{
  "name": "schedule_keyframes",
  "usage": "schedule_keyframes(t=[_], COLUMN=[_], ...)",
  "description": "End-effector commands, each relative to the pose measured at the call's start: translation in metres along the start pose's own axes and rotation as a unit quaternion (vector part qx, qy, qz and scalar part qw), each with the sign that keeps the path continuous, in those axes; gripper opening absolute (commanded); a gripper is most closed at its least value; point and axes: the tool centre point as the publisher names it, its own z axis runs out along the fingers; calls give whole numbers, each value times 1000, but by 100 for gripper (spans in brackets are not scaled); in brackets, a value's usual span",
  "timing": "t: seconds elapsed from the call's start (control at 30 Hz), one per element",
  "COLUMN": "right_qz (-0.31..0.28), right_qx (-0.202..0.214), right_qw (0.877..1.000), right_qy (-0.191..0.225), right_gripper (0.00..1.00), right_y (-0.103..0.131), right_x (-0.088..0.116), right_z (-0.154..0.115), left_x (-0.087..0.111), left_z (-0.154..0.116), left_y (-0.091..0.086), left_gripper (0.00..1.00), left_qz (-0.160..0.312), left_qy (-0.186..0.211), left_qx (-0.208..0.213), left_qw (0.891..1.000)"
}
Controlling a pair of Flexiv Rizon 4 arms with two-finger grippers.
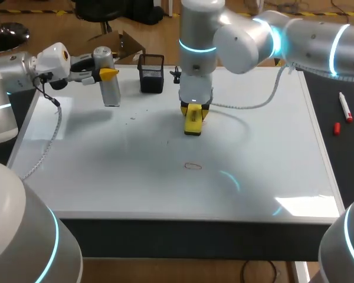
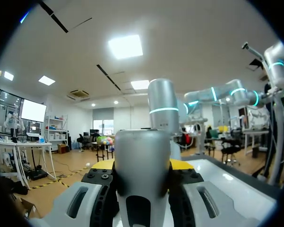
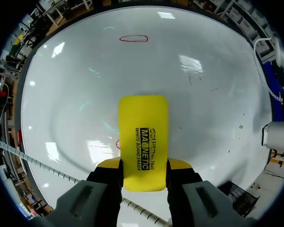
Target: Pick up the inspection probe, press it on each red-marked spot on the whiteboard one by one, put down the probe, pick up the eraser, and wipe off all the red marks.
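Head view shows the eraser (image 1: 193, 122) clamped between the closed fingers of the right gripper (image 1: 193, 113), low over the whiteboard (image 1: 271, 153). Wiping seems begun but not finished. A red oval (image 1: 193, 165) lies ahead, and a small red trace (image 3: 117, 143) sits just beside the eraser. The left gripper (image 1: 104, 75) clasps the probe (image 1: 110, 88) at the board's far left, not yet set down. Black print runs along the eraser, and I leave it unread.
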Motion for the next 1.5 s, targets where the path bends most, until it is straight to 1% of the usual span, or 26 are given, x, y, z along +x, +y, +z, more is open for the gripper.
schedule_keyframes(t=[0.03, 0.37, 0.7, 0.87, 1.03, 1.27, 1.37, 1.5], right_qz=[5, 29, 45, 48, 50, 36, 28, 21], right_qx=[-1, -4, -9, -9, 3, 30, 36, 42], right_qw=[1000, 1000, 999, 999, 999, 999, 999, 999], right_qy=[-1, 9, 15, 17, 17, 13, 9, 11], right_gripper=[0, 0, 0, 0, 0, 0, 0, 0], right_y=[-4, -7, -4, -2, -3, -4, -6, -7], right_x=[15, 39, 56, 62, 67, 67, 67, 67], right_z=[16, 22, 28, 26, 14, -20, -30, -38], left_x=[1, 1, 1, 1, 1, 1, 1, 1], left_z=[0, 0, 0, 0, 0, 0, 0, 0], left_y=[-1, -1, -1, -1, -1, -1, -1, -1], left_gripper=[0, 0, 0, 0, 0, 0, 0, 0], left_qz=[1, 1, 1, 1, 1, 1, 1, 1], left_qy=[-1, -1, -1, -1, -1, -1, -1, -1], left_qx=[0, 0, 0, 0, 0, 0, 0, 0], left_qw=[1000, 1000, 1000, 1000, 1000, 1000, 1000, 1000])
